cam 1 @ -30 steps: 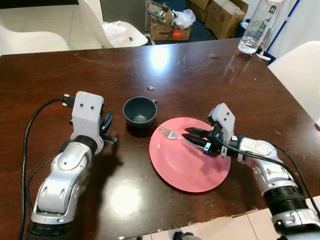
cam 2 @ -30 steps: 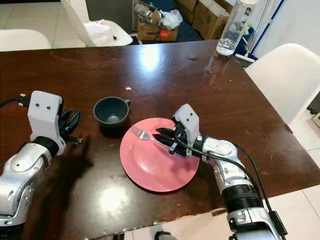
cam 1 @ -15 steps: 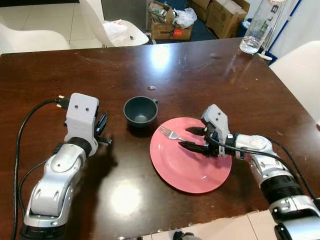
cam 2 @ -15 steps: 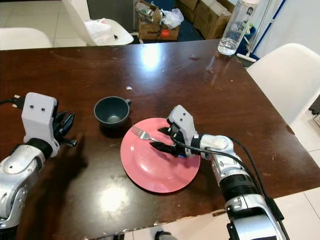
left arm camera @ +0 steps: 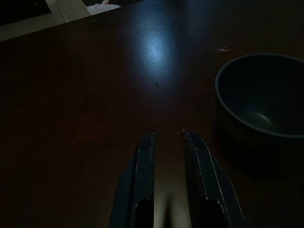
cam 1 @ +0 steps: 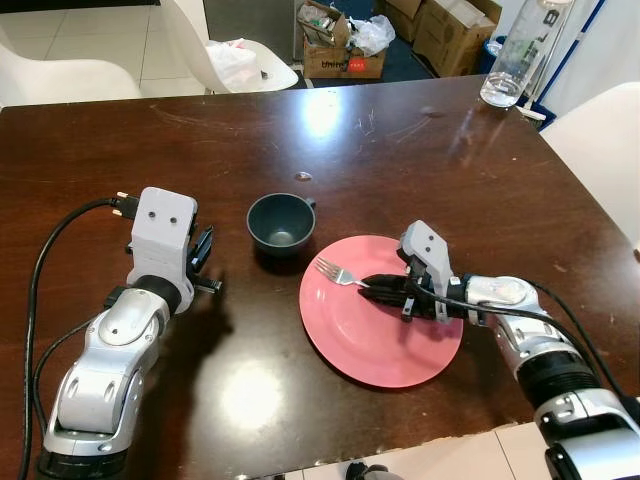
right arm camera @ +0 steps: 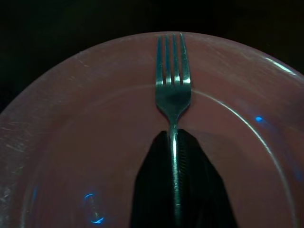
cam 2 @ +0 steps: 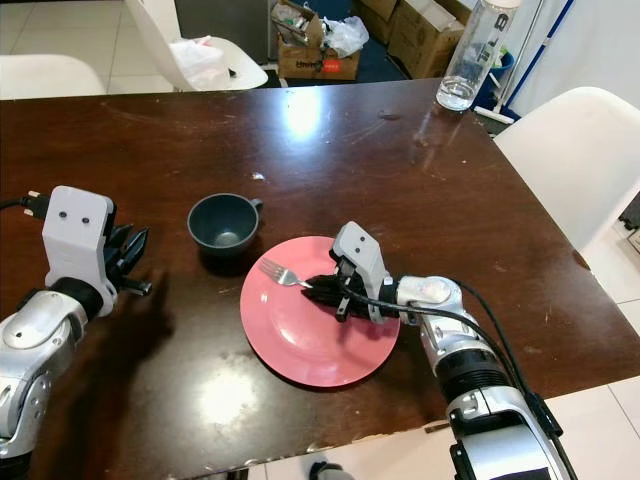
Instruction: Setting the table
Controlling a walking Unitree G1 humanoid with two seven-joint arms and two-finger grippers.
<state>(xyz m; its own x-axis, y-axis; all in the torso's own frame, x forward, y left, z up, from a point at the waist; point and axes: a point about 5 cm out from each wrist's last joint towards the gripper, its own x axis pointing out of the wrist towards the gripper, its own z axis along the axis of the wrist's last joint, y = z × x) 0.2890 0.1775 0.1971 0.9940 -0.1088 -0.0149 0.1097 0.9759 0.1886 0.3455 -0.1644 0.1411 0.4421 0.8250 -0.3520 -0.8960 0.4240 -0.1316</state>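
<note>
- Right gripper [cam 1: 372,291] lies low over the pink plate [cam 1: 350,340]; its two black fingers are pinched together on the handle of the fork [cam 1: 338,272].
- In the right wrist view, the fork [right arm camera: 173,95] handle runs between the two fingers [right arm camera: 152,180], with the neck and tines projecting beyond the fingertips over the plate [right arm camera: 71,142] surface.
- Fork tines point toward the plate rim on the side nearest the cup [cam 1: 280,221]. Whether the tines touch the plate cannot be determined.
- Pink plate rests on the dark wooden table [cam 1: 400,160], near the robot's edge, right of centre.
- Dark cup stands upright on the table just beside the plate's far left rim, apart from the fork.
- Left gripper [cam 1: 204,250] sits just above the table to the left of the cup. In the left wrist view its fingers [left arm camera: 142,180] are parallel, a narrow gap between them, nothing held; the cup [left arm camera: 261,99] appears ahead and to one side.
- Black cable [cam 1: 60,250] loops from the left wrist housing down along the left arm.
- Clear water bottle [cam 1: 515,55] stands at the far right corner of the table.
- White chairs [cam 1: 70,80] stand beyond the far left edge and at the right side [cam 1: 600,140] of the table.
- Cardboard boxes [cam 1: 340,50] sit on the floor beyond the table.
</note>
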